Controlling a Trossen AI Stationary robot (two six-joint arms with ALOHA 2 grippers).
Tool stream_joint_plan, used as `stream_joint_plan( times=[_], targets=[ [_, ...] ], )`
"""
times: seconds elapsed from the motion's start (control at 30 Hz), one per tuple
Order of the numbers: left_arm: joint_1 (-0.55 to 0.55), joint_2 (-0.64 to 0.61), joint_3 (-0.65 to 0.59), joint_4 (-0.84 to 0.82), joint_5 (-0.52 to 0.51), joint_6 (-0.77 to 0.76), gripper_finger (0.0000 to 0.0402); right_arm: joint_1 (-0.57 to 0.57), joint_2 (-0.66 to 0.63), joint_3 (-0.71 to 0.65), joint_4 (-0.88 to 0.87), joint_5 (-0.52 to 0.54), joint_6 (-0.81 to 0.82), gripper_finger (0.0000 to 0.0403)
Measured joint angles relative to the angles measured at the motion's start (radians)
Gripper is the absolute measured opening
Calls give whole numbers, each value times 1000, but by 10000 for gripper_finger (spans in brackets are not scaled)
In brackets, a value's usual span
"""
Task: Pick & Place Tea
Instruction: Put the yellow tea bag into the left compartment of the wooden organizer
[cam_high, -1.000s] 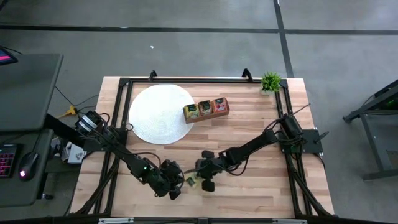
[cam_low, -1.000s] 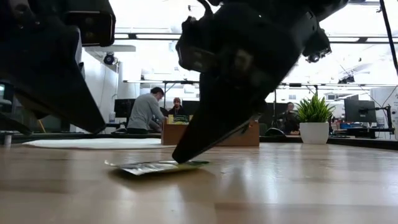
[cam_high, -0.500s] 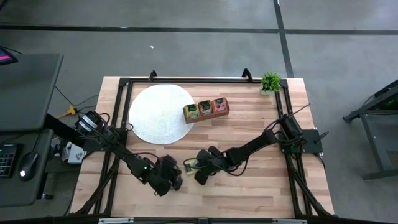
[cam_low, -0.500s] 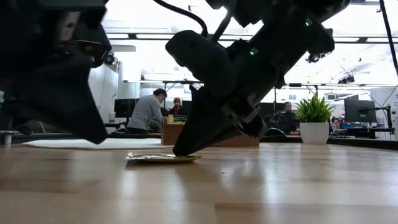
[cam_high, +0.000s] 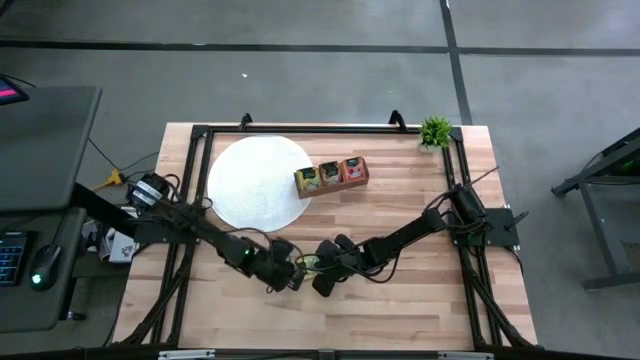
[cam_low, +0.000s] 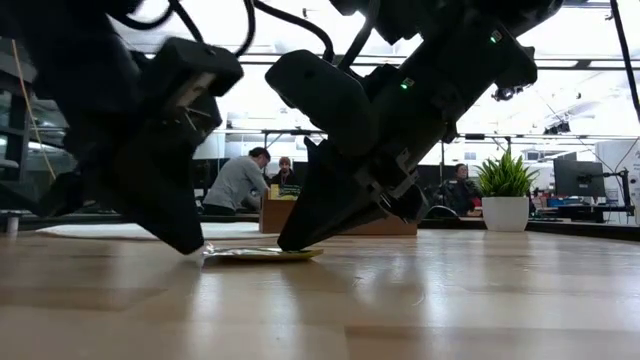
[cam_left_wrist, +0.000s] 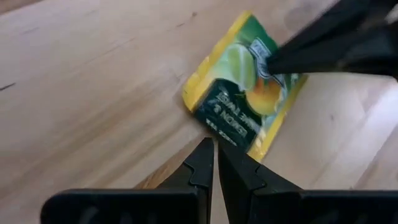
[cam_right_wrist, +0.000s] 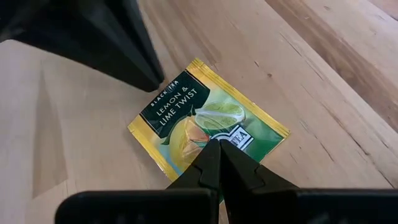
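Tea packet: flat green-and-yellow square tea packet (cam_right_wrist: 208, 129) with a dark label, lying flat on the wooden tabletop (cam_high: 420, 305), well apart from the brown wooden three-compartment tray (cam_high: 331, 174).
Right pincer (cam_right_wrist: 218, 147): clenched, tips pressing on the packet.
Left pincer (cam_left_wrist: 215, 149): clenched, empty, tips at the packet's opposite edge.

You have a counter (cam_high: 420, 210) of pale wooden planks, smooth with a soft sheen and visible grain. On it lies the flat green-and-yellow tea packet (cam_right_wrist: 208, 129), printed foil or coated paper, glossy and slightly crinkled. The left tool (cam_left_wrist: 214, 163) and right tool (cam_right_wrist: 217, 160) look like matt black plastic. The round white mat (cam_high: 258, 182) looks matt, the small brown tray (cam_high: 332, 173) looks wooden.
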Motion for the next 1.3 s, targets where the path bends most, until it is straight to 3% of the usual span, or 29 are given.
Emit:
stream_joint_plan(
  times=[0.23, 0.53, 0.67, 0.93, 1.2, 1.3],
  targets=[
    [32, 0, 0, -3, 33, 14, 38, 0, 0, 0, 1, -8, -4, 0],
    [29, -2, -1, -9, 44, -67, 164, 0, 0, 0, 3, -15, -8, 0],
    [29, 14, -1, 17, 35, -91, 195, 0, 0, 0, 5, -17, -9, 0],
    [29, 91, -2, 160, 9, -137, 199, 0, 0, 0, 9, -23, -27, 0],
    [28, 99, -2, 163, -17, -148, 198, 0, 0, 0, 15, -43, -50, 0],
    [28, 99, -3, 158, -17, -149, 179, 0, 0, 0, 15, -43, -53, 0]
  ],
)
